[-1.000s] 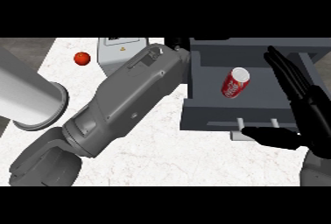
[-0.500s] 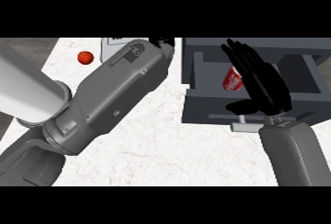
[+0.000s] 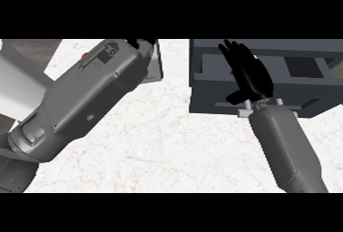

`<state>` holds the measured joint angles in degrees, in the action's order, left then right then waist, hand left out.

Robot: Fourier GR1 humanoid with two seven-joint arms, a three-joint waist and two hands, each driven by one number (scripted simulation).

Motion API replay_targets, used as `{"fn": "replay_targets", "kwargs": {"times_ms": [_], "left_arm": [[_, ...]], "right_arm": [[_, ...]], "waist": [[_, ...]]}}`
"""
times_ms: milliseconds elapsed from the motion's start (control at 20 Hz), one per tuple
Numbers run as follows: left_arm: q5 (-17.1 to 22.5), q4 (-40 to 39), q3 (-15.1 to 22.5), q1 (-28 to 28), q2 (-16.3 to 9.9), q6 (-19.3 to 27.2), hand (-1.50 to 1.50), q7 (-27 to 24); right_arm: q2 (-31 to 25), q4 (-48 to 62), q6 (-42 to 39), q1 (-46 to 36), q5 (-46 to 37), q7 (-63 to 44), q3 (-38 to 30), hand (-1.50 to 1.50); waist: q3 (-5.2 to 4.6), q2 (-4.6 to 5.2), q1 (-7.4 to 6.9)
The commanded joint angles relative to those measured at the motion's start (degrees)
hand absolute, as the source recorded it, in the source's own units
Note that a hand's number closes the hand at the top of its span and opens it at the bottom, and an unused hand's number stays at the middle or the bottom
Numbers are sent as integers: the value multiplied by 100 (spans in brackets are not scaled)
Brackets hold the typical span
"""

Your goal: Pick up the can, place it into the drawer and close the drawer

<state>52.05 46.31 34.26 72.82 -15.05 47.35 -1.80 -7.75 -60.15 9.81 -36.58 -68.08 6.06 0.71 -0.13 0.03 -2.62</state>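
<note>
Now almost hidden: can (image 3: 232, 71) in the open drawer (image 3: 208, 77), beneath right hand (image 3: 247, 77), fingers straight, holding nothing. Left hand (image 3: 142, 43): cannot tell.

I see a white surface (image 3: 167, 145) with faint marbled veining, a dark slate-grey drawer (image 3: 208, 97), my grey forearms, a black right hand (image 3: 249, 77), and a sliver of red beside it.

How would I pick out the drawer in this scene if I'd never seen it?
Start from the white speckled counter and look to its upper right. There sits the drawer, a dark grey open box with raised walls, and the right hand hangs over its inside. It is the only dark boxy, walled thing; the rounded dark grey shapes are forearms.
</note>
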Motion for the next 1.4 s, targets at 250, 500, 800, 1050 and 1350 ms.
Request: {"fn": "replay_targets", "kwargs": {"times_ms": [250, 500, 800, 1050, 1350], "left_arm": [[-238, 958, -14, -607, -473, 94, -150, 280], [-339, 1055, -84, -633, -702, -7, -150, 418], [-367, 1496, -157, -683, -956, 48, -150, 783], [-459, 1746, -170, -842, -966, 83, -150, 788], [-570, 1902, -187, -774, -1010, 157, -150, 954]], "right_arm": [[53, 2160, 1594, -732, -475, 51, -385, -150], [-137, 2901, 1922, -1379, -453, 157, -681, -150], [-188, 3672, 2449, -1961, -537, 120, -894, -150], [-394, 4157, 2892, -2347, -562, 160, -1066, -150], [-548, 4499, 2835, -2959, -612, 66, -1136, -150]], "waist": [[21, 45, -85], [23, 82, -116], [24, 100, -194], [26, 166, -293], [27, 174, -309]]}}
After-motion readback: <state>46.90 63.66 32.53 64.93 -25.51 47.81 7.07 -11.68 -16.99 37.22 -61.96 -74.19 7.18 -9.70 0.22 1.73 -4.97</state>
